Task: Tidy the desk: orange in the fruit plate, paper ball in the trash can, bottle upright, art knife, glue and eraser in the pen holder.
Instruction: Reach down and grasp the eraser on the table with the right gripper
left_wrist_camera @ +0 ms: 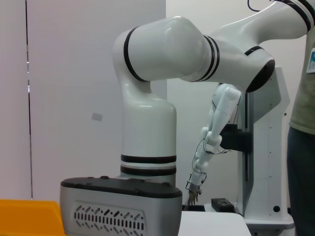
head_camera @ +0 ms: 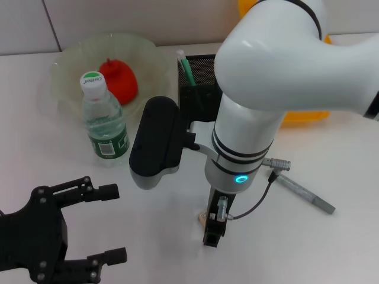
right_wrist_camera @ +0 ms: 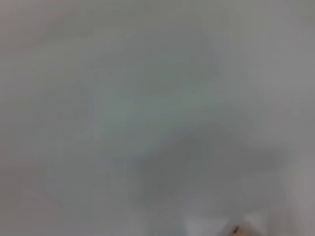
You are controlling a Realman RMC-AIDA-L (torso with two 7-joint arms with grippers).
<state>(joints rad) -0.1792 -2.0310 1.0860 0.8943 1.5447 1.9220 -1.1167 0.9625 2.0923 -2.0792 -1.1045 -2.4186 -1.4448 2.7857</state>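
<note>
In the head view the orange (head_camera: 118,80) lies in the translucent fruit plate (head_camera: 65,65). Beside the plate, the water bottle (head_camera: 105,118) stands upright. The black mesh pen holder (head_camera: 201,74) holds a green-and-white stick (head_camera: 185,65). A grey art knife (head_camera: 305,192) lies flat on the table at the right. My right gripper (head_camera: 213,229) points straight down at the table, right beside a small tan eraser (head_camera: 202,219). At the lower left my left gripper (head_camera: 111,223) is open and holds nothing. The paper ball is out of view.
A yellow trash can (head_camera: 305,115) stands behind my right arm, which hides most of it; its edge also shows in the left wrist view (left_wrist_camera: 24,216). My right arm's white forearm (head_camera: 284,59) covers the middle of the desk. The right wrist view shows mostly bare table.
</note>
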